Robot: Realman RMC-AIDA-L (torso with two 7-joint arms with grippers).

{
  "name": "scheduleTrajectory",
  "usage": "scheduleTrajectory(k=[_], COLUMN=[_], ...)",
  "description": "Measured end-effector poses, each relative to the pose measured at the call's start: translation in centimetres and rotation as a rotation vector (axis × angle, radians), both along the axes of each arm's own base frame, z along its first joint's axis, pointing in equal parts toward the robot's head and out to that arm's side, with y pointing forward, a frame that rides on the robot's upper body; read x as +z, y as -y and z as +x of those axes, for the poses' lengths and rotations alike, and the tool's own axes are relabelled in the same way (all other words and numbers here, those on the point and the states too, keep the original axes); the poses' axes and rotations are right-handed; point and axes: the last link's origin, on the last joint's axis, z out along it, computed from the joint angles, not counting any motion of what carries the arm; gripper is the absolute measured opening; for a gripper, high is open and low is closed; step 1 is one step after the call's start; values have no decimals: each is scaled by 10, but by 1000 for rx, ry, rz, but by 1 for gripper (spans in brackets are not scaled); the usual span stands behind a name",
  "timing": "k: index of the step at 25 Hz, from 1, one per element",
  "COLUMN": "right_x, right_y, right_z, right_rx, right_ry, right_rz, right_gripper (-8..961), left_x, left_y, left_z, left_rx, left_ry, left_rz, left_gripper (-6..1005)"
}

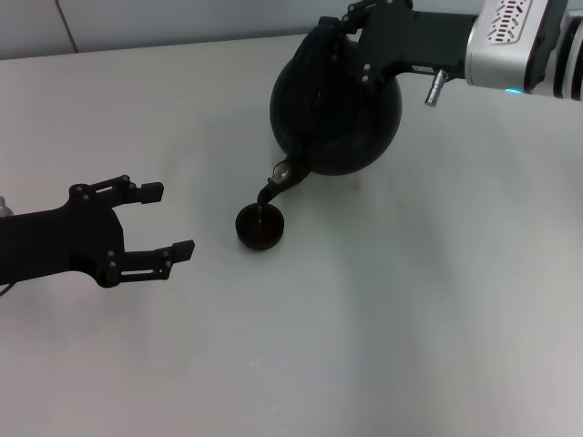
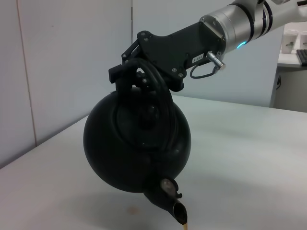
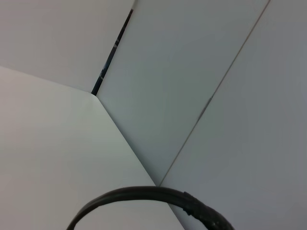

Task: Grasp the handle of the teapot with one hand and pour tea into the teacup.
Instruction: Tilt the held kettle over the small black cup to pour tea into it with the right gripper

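Head view shows the right gripper (image 1: pixel 351 25) pinching the handle (image 2: pixel 158 93), teapot (image 1: pixel 335 105) tipped, spout over the teacup (image 1: pixel 260 228); overtilting risks overflow, while the left gripper (image 1: pixel 155 221) waits spread.

A plain white desk (image 1: pixel 437 300) fills the head view, evenly lit and matte, with soft shadows. Behind it stands a pale panelled wall (image 2: pixel 67 62) with thin vertical seams; a dark narrow gap (image 3: pixel 111 52) runs between two panels. At the far right of the left wrist view, a white shelf (image 2: pixel 292 52) holds small objects too indistinct to identify.
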Motion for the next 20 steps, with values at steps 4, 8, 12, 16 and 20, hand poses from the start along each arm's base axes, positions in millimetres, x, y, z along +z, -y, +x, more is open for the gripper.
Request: scheduleTrajectory(k=[4,8,12,16,20], right_x=[0,0,0,1,1], right_y=[0,-1,-1,-2,-2], right_z=[0,-1,-1,-2,-3], right_rx=[3,5,8,18,24], right_ry=[2,3,12,32,39], right_rz=[1,2,1,4,5], right_gripper=[125,125,125,124,121], left_x=[0,0,0,0,-1], left_y=[0,0,-1,-2,-2], left_z=[0,0,1,2,2], left_rx=[0,0,-2,-3,-3], left_ry=[0,-1,-2,-1,0], left_rz=[1,1,3,3,1], left_gripper=[866,866,866,866,866])
